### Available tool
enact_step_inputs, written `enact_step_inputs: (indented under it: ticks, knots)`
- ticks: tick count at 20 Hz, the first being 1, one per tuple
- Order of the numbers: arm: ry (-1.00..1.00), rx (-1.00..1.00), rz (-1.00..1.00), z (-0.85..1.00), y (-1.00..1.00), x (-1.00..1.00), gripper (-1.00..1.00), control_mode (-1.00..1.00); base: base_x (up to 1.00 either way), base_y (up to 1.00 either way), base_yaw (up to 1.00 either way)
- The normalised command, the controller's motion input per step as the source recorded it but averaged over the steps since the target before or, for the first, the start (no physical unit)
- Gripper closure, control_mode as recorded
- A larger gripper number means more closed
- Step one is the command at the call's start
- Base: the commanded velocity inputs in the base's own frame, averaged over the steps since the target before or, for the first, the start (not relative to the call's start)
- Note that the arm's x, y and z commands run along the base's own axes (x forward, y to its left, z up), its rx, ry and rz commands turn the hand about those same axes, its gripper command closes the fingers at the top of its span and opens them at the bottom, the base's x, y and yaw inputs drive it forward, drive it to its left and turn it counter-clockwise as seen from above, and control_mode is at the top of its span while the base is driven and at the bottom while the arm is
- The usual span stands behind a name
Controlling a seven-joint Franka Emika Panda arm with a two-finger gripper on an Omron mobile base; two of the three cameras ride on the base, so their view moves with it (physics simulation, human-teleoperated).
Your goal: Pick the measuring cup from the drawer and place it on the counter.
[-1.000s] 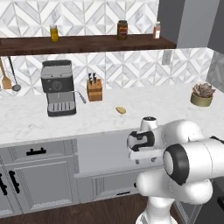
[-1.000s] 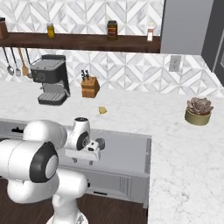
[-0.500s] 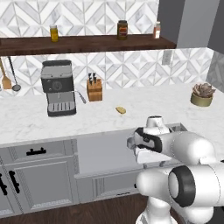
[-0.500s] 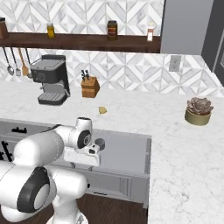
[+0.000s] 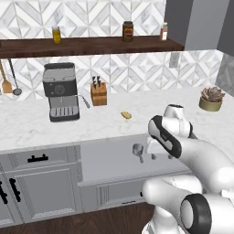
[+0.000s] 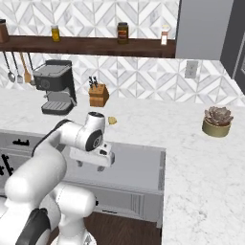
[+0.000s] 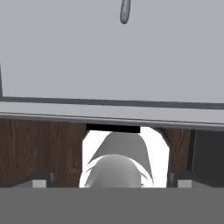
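The white Franka arm with dark joints is reaching forward from the base and bending down over the wide, shallow grey drawer (image 5: 109,157), which is standing pulled out below the long white marble-look counter (image 5: 91,125). The wrist is turning the hand downward, so the two-finger gripper (image 6: 90,165) is hanging above the drawer's pale grey floor, near its middle in the right base view. In the left base view the hand is sitting toward the drawer's right side, with the forearm sweeping up from the lower right.

The tiny silver-grey metal measuring cup (image 5: 137,150) is lying on the drawer floor, just to the left of the hand in the left base view, its short stub handle pointing toward the drawer's front edge. In the hand view a small grey rounded part (image 7: 125,11) is showing near the top edge over the drawer floor. The fingers are spread apart, the two short tips standing clear of each other with nothing between them; the cup is apart from them.

A small yellowish-tan lump (image 5: 125,114) is resting on the counter behind the drawer.
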Motion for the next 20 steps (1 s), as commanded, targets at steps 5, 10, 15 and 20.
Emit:
enact_step_inputs:
  ticks: [5,10,15,20]
  knots:
    - [-0.14,-0.01,0.0,-0.45,0.05,0.98,-1.0,-1.0,0.0,0.0,0.0]
    - [-0.02,-0.03,0.0,-0.47,0.03,0.96,-1.0,-1.0,0.0,0.0,0.0]
    - [0.02,0.0,0.0,-0.07,0.0,0.6,-1.0,-1.0,0.0,0.0,0.0]
    - [-0.02,-0.05,0.0,-0.34,0.01,0.29,-1.0,-1.0,0.0,0.0,0.0]
